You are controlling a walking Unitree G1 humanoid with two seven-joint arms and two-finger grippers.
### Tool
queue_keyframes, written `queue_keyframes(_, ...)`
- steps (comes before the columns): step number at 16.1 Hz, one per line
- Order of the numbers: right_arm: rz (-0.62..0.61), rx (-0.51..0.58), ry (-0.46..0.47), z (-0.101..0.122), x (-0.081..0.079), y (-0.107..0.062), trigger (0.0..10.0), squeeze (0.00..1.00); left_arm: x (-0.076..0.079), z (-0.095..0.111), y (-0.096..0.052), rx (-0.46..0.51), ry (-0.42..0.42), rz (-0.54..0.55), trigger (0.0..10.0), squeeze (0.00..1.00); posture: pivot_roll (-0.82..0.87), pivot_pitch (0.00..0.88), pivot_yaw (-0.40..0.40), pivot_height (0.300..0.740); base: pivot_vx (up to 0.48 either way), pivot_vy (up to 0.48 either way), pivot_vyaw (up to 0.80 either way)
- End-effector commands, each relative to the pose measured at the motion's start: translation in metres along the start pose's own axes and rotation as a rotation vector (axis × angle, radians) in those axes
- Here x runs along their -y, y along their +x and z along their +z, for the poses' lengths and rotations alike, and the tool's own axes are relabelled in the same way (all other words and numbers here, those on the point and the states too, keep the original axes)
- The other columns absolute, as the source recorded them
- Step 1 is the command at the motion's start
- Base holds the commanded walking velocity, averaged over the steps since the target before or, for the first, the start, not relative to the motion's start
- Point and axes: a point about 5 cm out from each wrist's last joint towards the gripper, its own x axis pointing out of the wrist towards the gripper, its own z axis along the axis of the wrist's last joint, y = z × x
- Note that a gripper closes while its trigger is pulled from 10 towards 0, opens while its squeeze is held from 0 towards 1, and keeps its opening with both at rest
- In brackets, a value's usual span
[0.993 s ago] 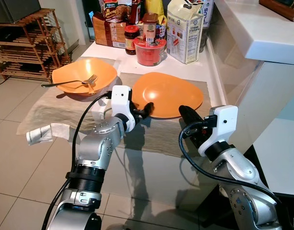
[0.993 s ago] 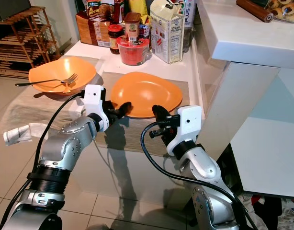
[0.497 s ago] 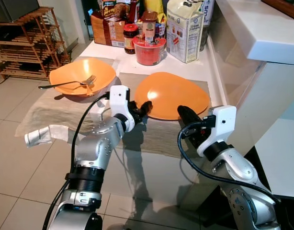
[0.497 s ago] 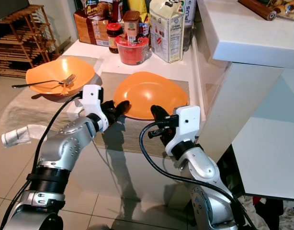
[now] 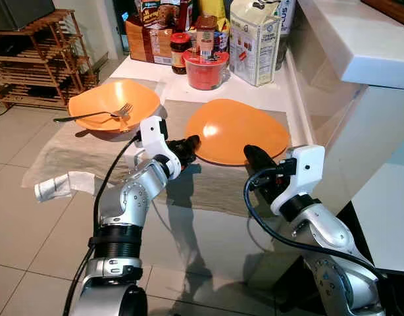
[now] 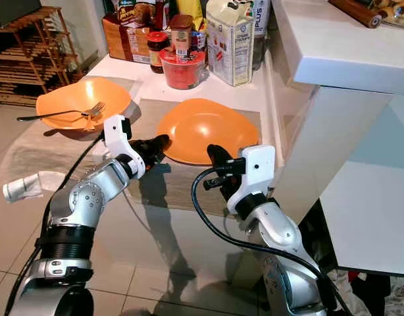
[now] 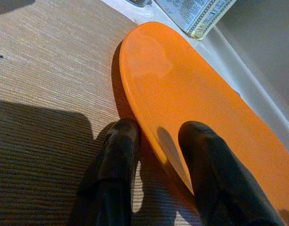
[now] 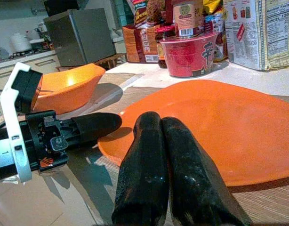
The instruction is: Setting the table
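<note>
The left gripper (image 7: pixel 154 188) straddles the near rim of the orange plate (image 5: pixel 238 130), fingers parted, seemingly not yet clamped. The plate looks stiff, light and slippery, so its thin rim is the hold. The right gripper (image 8: pixel 165 141) hovers near the table's front edge, fingers pressed together, empty.

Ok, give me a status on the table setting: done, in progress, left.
Done: the orange bowl with a fork sits on the placemat. In hand: the left gripper has its open jaws on either side of the orange plate's rim, not yet closed. The right gripper hovers shut by the plate's near edge. Left: gripping and placing the plate; the rolled napkin lies at the mat's edge.
</note>
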Motion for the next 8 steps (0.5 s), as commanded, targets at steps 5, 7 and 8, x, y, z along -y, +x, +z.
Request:
queue_keyframes(5, -0.019, -0.004, 0.006, -0.0012, 0.0015, -0.0012, 10.0, 0.0, 0.0008, -0.007, 0.0008, -0.048, 0.046, 0.014, 0.0, 0.0, 0.02, 0.0, 0.011, 0.74, 0.0, 0.0, 0.0)
queue_keyframes(7, -0.019, -0.006, 0.008, -0.0017, 0.0016, -0.0012, 10.0, 0.0, 0.0037, -0.0006, 0.0002, -0.005, 0.05, 0.005, 0.0, 0.0, 0.02, 0.0, 0.011, 0.74, 0.0, 0.0, 0.0)
queue_keyframes(8, -0.019, -0.007, 0.008, -0.0018, 0.0016, -0.0013, 10.0, 0.0, 0.0035, 0.0009, 0.0002, 0.004, 0.043, 0.008, 0.0, 0.0, 0.02, 0.0, 0.011, 0.74, 0.0, 0.0, 0.0)
